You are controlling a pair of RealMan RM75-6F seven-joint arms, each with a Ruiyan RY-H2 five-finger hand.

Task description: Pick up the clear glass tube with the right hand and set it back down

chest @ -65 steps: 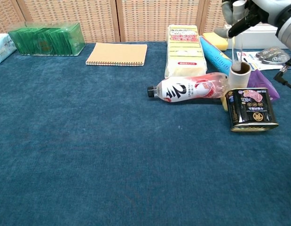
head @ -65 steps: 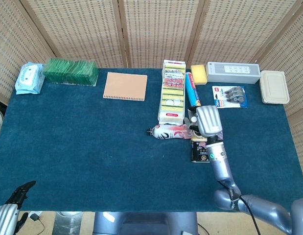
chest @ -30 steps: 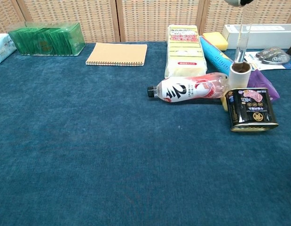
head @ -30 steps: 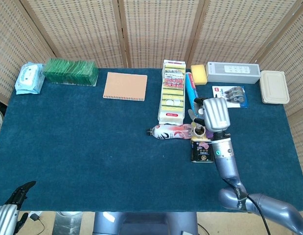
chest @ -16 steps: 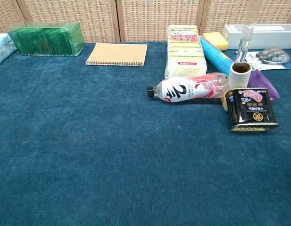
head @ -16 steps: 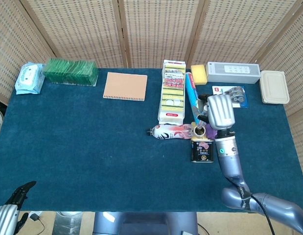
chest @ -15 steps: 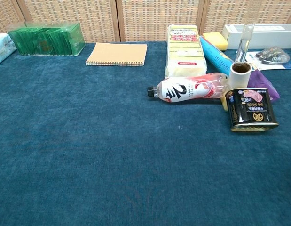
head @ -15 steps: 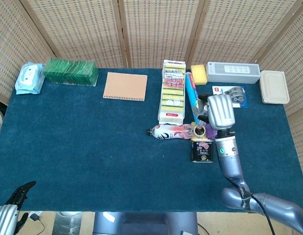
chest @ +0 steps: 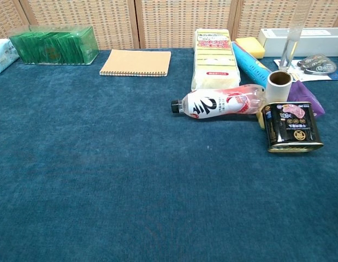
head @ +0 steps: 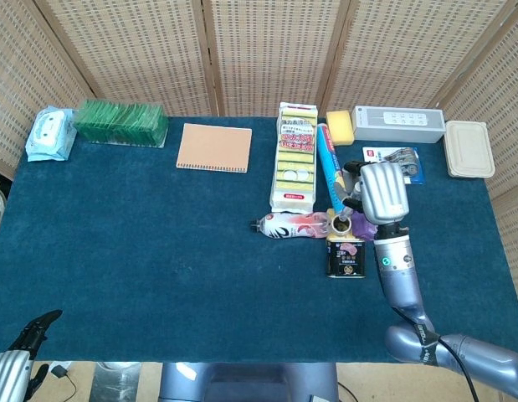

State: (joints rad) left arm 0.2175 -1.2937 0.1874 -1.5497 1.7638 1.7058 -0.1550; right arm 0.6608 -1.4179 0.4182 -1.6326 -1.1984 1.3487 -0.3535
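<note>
Overhead, the right hand (head: 382,191) hung above the blue table (head: 158,243), just right of the white roll (head: 342,224), its back turned to the head camera so its fingers were mostly hidden; a thin rod-like shape at its left edge suggested a grip, and in the chest view the clear glass tube (chest: 292,48) stood nearly upright in the air, its top running out of the frame and its rounded lower end clear of the white roll (chest: 279,86) and slightly to the right of it; the hand evidently held the tube near its top, though the grip itself could not be seen; the roll stood on end between a plastic bottle (chest: 218,101) lying on its side and a purple packet (chest: 305,98), with a dark tin (chest: 291,126) just in front of it; the left hand (head: 24,352) sat at the lower left corner of the head view, over the table's near edge, fingers apart and holding nothing; a tan notebook (head: 213,147) lay farther back
</note>
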